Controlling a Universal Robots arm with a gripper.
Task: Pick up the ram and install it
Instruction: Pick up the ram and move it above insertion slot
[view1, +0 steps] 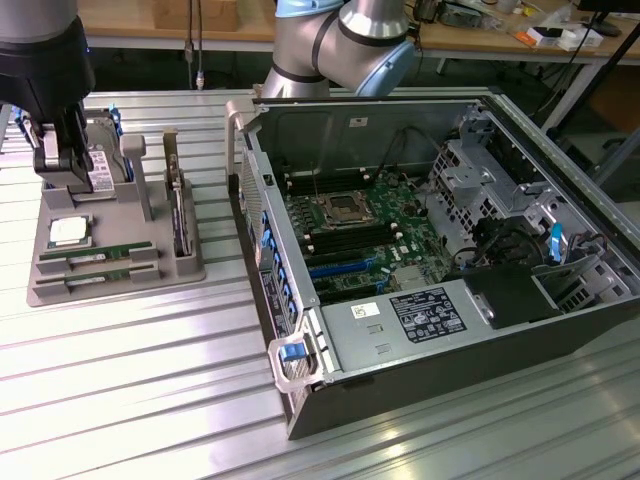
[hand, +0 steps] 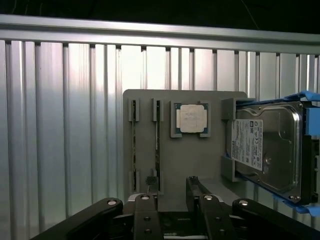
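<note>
Metal table (view1: 120, 400), two ram sticks (view1: 95, 253)

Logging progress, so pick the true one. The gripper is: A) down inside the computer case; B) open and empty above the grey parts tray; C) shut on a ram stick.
B: the gripper hangs open over the grey tray, and the ram sticks lie in its slots.

Bright light glares white off the ribbed metal table (hand: 65, 125), while the computer case (view1: 420, 388) interior lies shadowed.
</note>
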